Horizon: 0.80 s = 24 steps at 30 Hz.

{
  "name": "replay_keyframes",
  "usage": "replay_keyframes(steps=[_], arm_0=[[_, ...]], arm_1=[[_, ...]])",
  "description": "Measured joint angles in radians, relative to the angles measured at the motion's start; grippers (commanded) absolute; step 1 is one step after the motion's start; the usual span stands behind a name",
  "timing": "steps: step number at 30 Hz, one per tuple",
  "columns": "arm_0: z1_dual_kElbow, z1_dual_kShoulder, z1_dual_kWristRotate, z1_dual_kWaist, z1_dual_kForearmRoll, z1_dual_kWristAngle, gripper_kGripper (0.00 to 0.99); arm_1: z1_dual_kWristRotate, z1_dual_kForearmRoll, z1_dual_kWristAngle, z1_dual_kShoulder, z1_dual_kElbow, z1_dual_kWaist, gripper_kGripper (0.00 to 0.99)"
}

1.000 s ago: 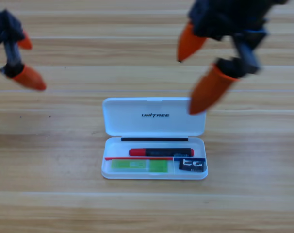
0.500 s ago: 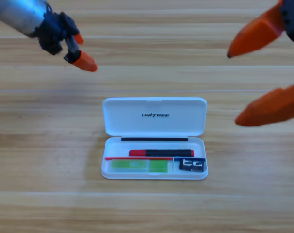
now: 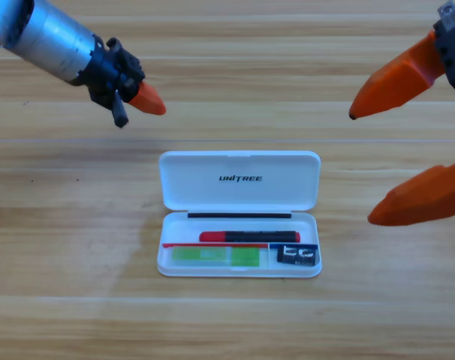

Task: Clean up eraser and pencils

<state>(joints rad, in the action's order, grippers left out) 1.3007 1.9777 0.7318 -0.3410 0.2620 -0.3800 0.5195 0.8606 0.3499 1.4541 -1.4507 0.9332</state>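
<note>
Above the case's (image 3: 239, 180) left, the left gripper (image 3: 141, 101) has advanced, jaw state unclear; right gripper (image 3: 400, 146) waits wide open, empty. Eraser (image 3: 297, 256) and 2 pencils (image 3: 248, 235) sit inside; lid remains.

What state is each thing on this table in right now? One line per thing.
White case: lid open, lying flat.
Red-and-black pen: inside the case.
Green pen: inside the case.
Eraser: inside the case, right end.
Left gripper: above the case's left, empty.
Right gripper: jaws wide open, empty.

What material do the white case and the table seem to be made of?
The white case looks like smooth, slightly glossy moulded plastic: rounded corners, even white, printed logo. The table looks like light wood or a wood-look laminate: long grain lines and plank seams show.
</note>
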Motion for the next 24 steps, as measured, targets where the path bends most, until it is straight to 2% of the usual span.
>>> replay_keyframes(steps=[7, 24], arm_0=[[-0.013, 0.019, -0.007, -0.021, -0.003, -0.061, 0.000], [-0.013, 0.070, -0.021, -0.126, 0.012, -0.130, 0.000]], arm_1=[[-0.003, -0.001, 0.014, 0.000, 0.002, 0.000, 0.946], [-0.005, -0.001, 0.028, 0.000, 0.002, 0.000, 0.946]])
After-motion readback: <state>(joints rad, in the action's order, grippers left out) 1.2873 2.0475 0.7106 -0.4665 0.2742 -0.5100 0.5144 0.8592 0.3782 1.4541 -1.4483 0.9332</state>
